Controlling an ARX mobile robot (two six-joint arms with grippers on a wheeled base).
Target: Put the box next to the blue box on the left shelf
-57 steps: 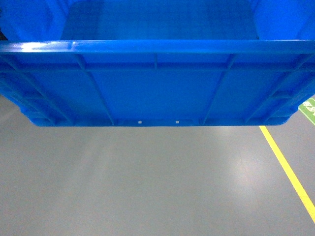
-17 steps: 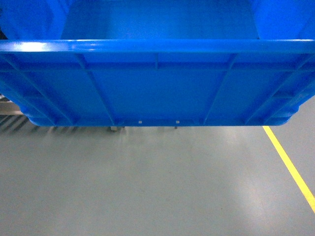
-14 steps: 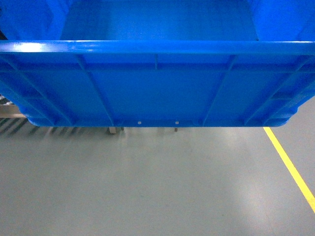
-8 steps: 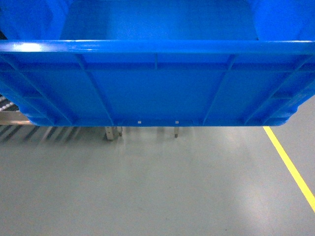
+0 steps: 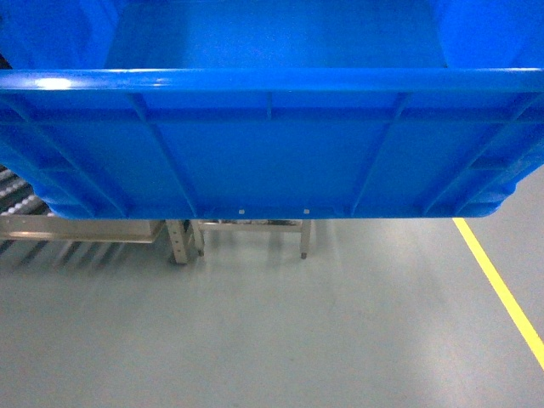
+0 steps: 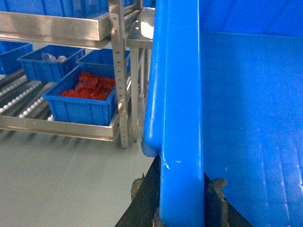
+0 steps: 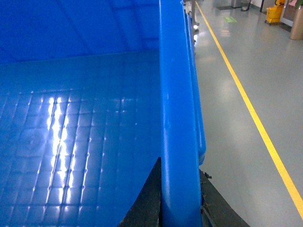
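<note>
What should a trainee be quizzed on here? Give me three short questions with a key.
1. True or false: the carried crate shows nothing inside.
2. What fills the small bin at the front of the roller shelf? A) red items B) yellow bottles C) nothing
3. Fill in: the left end effector and right end effector each clamp the crate's ____.

Key: 1 true; 2 A; 3 rim.
</note>
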